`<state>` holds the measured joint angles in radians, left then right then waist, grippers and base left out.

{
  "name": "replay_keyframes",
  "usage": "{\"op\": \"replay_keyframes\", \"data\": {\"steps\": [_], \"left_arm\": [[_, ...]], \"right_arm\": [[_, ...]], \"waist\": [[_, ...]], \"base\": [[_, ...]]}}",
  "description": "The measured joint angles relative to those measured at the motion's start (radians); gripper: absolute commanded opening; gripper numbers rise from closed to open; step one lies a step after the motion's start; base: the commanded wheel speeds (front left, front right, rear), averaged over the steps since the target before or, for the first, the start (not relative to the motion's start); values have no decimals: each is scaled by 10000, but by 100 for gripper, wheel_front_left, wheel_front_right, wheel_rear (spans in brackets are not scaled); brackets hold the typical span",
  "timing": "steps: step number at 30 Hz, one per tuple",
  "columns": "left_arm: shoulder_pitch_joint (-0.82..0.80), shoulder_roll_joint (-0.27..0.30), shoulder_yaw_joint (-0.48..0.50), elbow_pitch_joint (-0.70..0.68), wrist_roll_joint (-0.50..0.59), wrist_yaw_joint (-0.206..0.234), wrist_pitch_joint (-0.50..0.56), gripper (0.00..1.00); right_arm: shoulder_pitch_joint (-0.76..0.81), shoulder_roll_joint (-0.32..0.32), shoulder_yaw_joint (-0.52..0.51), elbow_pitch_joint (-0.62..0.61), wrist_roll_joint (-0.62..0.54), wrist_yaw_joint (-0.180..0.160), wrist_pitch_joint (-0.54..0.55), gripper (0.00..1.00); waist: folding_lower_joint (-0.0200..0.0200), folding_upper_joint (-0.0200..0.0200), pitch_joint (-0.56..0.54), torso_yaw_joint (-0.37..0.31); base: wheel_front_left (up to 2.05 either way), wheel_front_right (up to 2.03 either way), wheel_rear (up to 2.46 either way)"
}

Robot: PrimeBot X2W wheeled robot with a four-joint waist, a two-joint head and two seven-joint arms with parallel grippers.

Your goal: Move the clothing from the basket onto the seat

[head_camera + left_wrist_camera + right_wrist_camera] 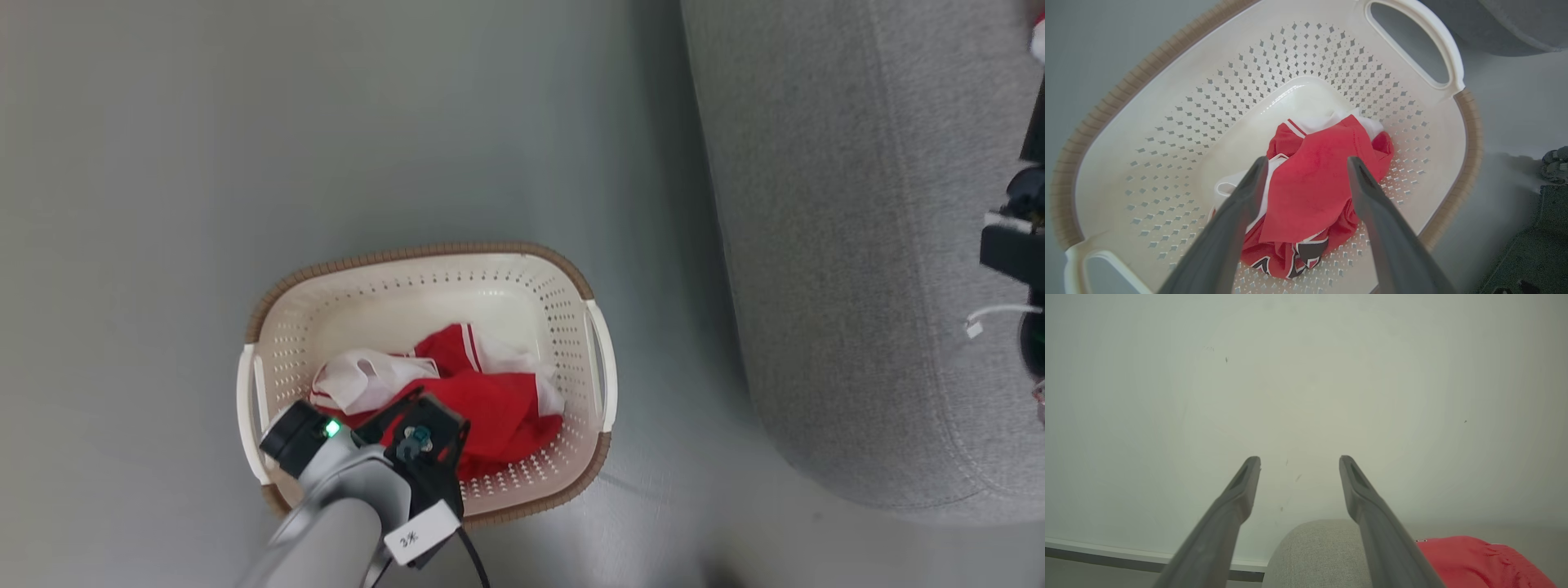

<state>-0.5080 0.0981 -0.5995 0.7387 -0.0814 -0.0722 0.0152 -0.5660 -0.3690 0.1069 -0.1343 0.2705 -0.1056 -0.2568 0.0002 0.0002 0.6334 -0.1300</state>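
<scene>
The cream-white basket with its brown rim stands on the grey floor. A crumpled heap of red clothing with white trim lies in its near half. My left arm reaches over the basket's near edge. In the left wrist view my left gripper hangs open just above the clothing, one finger on each side of the red fold; black-and-white numerals show at the heap's near end. The grey seat rises to the right of the basket. My right gripper is open and empty, facing a pale wall above the seat.
A red garment lies on the seat at the right wrist view's lower right. Dark parts of my right arm sit at the head view's right edge, over the seat. Bare grey floor surrounds the basket. A dark bulk stands beside it.
</scene>
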Motion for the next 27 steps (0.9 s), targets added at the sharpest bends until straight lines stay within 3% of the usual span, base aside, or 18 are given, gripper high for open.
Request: {"op": "replay_keyframes", "data": {"steps": [14,27], "left_arm": [[-1869,59,-278,880,439,-263,378,100],[-2568,288,-314,1887,531,-337,713,100]], "right_arm": [[-1409,56,27,-322,-79,27,-4,100],[-1960,383,399,-136,-161,282,-10,100]], "waist": [[0,-1,2030,-162],[-1,-1,2745,-599]], "base": [[0,0,0],[0,0,0]]}}
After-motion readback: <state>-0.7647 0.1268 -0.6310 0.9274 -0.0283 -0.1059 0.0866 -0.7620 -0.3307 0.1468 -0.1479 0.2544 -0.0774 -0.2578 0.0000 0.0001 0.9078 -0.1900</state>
